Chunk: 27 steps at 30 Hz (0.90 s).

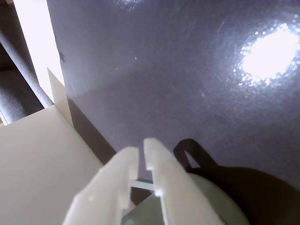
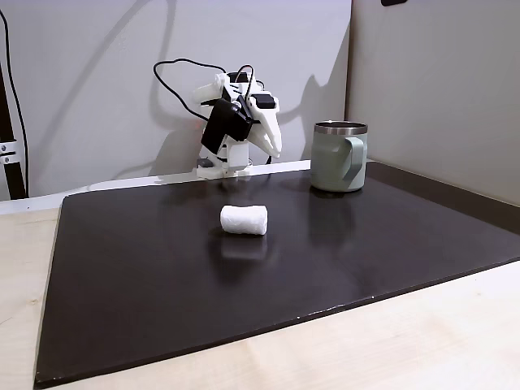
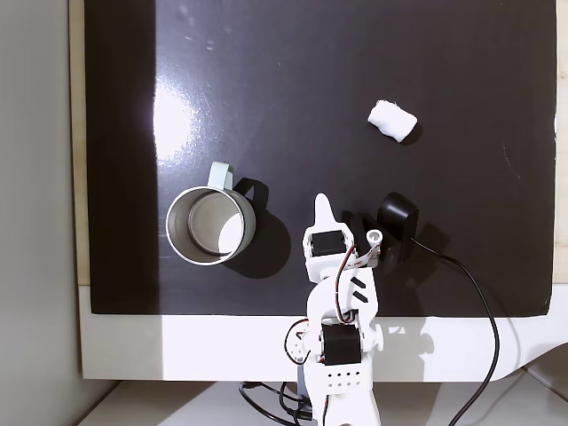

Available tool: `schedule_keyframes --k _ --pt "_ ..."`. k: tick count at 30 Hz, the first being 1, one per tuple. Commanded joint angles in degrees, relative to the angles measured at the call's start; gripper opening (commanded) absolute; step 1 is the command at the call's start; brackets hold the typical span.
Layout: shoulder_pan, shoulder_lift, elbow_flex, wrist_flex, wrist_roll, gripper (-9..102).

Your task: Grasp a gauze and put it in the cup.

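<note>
The gauze [image 2: 244, 219] is a small white roll lying on its side on the black mat, near the middle; from above the gauze [image 3: 392, 119] lies well ahead and to the right of the arm. The cup [image 2: 339, 156], a sage-green mug with a steel rim, stands upright near the mat's back edge. From above the cup [image 3: 211, 225] is empty and sits left of the arm. My gripper [image 3: 323, 206] is folded back near the base, shut with nothing in it, far from the gauze. In the wrist view the gripper [image 1: 141, 151] points at bare mat, with part of the cup [image 1: 215, 201] beside it.
The black mat [image 2: 162, 284] lies on a pale table [image 2: 406, 349], with walls behind and to the right in that view. A black cable [image 3: 470, 293] runs from the wrist camera [image 3: 397, 218] past the base. Bright glare [image 1: 272, 56] reflects off the mat.
</note>
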Motion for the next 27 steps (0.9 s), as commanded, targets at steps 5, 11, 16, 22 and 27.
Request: schedule_keyframes --k 5,11,16,22,27 --pt "-5.27 0.53 -0.35 -1.76 0.53 0" --pt "-5.27 0.53 -0.35 -1.76 0.53 0" --pt "-4.92 0.53 -0.35 -1.85 0.7 0" --pt "-0.53 0.53 -1.23 -0.18 2.81 0" --pt "1.32 0.09 -6.94 3.43 2.9 0"
